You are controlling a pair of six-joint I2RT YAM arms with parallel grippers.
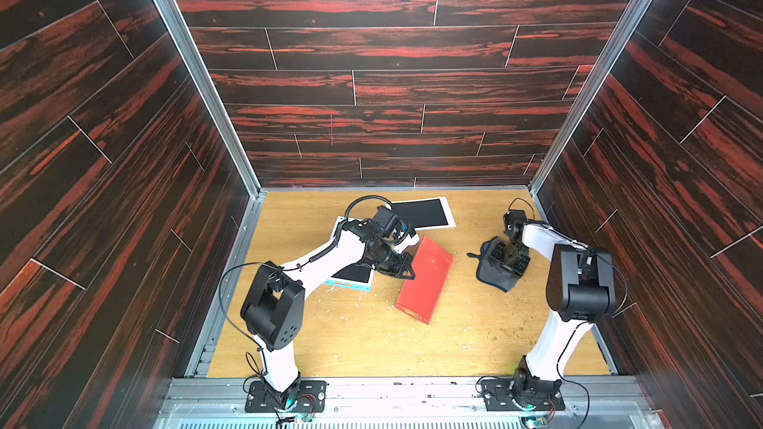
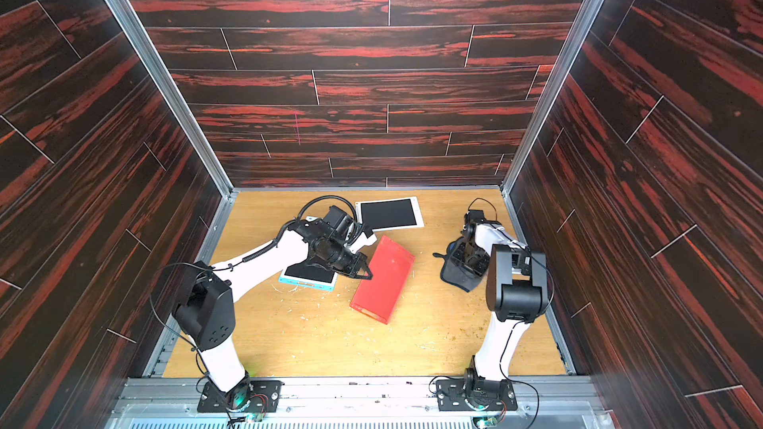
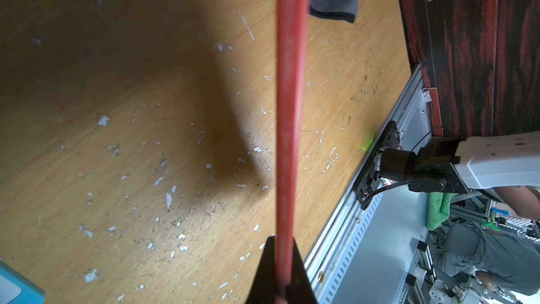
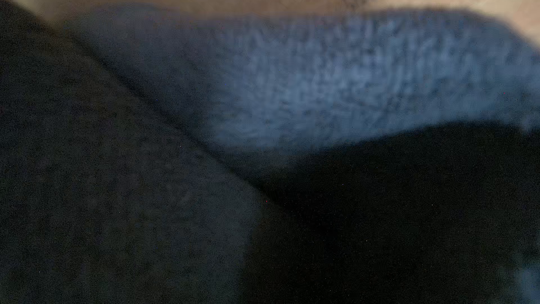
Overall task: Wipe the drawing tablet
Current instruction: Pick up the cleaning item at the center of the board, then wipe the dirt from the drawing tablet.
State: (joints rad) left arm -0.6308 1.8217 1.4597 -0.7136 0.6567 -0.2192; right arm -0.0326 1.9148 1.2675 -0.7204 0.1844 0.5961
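Scuffed worktop [image 1: 351,344]: my left claw [image 1: 408,273] clamps the edge of the thin, likely stiff red drawing tablet [image 1: 427,282]; my right claw [image 1: 505,260], grip unreadable, presses into soft cloth [image 1: 493,282] beneath it.

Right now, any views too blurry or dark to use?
Right wrist: cloth fills the frame, out of focus, lower half almost black. Left wrist: red tablet edge-on and soft, throwing a broad shadow on the table; flecks on the wood are fairly crisp. Both top views: evenly lit, sharp, no glare on the red tablet.
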